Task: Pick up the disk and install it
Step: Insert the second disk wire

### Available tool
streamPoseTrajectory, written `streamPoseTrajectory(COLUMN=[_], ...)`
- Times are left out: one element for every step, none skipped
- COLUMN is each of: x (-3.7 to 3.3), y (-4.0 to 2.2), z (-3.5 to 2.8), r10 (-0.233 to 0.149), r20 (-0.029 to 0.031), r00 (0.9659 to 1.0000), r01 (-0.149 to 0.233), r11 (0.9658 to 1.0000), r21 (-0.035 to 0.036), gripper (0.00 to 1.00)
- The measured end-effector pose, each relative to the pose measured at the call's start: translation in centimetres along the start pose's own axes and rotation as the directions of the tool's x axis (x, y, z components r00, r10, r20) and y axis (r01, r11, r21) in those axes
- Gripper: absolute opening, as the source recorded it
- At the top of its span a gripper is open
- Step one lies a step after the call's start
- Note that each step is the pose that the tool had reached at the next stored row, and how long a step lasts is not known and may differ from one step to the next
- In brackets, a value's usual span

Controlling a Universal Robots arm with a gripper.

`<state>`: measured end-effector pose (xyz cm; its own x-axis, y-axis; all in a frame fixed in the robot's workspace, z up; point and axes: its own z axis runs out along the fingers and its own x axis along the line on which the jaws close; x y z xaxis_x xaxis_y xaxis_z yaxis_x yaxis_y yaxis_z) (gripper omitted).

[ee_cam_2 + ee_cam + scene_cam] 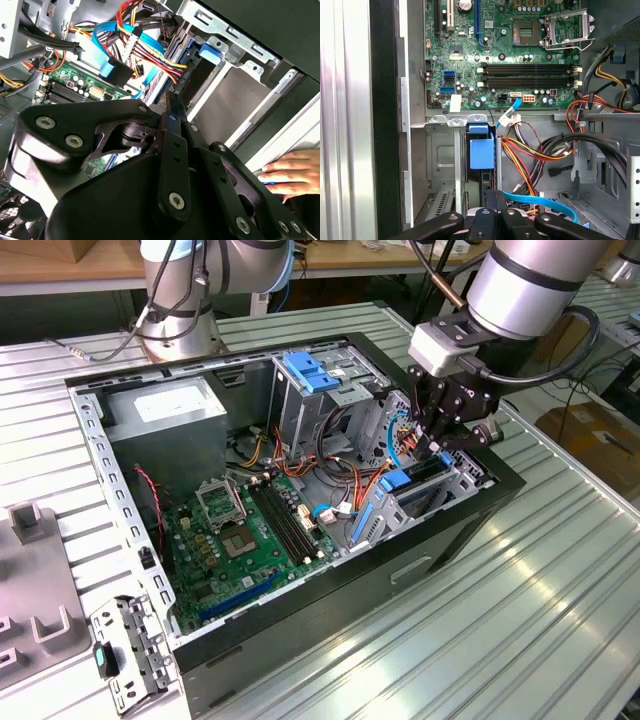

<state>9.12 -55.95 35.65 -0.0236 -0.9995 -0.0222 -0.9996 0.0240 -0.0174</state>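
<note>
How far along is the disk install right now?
Looks mostly done: the disk already stands on edge in the metal drive bay, its blue carrier end showing. The gripper sits directly above it in the exterior view. Whether it is pushed fully home cannot be judged. A person's hand is beside the case.

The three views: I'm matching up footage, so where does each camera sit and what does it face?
Exterior view: off the arm, above the open black computer case; arm and gripper show.
First wrist view: on the arm, facing the green motherboard and blue-framed disk.
Second wrist view: behind the black gripper linkage; a hand shows.
Shared: motherboard, disk.
</note>
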Motion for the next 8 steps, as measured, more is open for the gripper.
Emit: streamPoseTrajectory(x=[-0.01, -0.01, -0.01, -0.02, -0.03, -0.03, -0.04, -0.05], y=[0.0, -0.01, -0.01, -0.01, -0.02, -0.03, -0.05, -0.09], z=[-0.11, -0.28, -0.49, -0.81, -1.16, -1.48, -1.88, -2.43], r10=[0.0, 0.0, 0.0, 0.0, 0.0, 0.0, 0.0, 0.0], r20=[-0.0001, -0.0001, 0.0, 0.0, 0.0001, 0.0001, 0.0001, 0.0001], r00=[1.0, 1.0, 1.0, 1.0, 1.0, 1.0, 1.0, 1.0], r01=[0.0, 0.0, 0.0, 0.0, 0.0, 0.0, 0.0, 0.0], r11=[1.0, 1.0, 1.0, 1.0, 1.0, 1.0, 1.0, 1.0], r21=[0.0, 0.0, 0.0, 0.0, 0.0, 0.0001, 0.0, 0.0], gripper=[0.11, 0.11, 0.11, 0.11, 0.11, 0.11, 0.11, 0.11])
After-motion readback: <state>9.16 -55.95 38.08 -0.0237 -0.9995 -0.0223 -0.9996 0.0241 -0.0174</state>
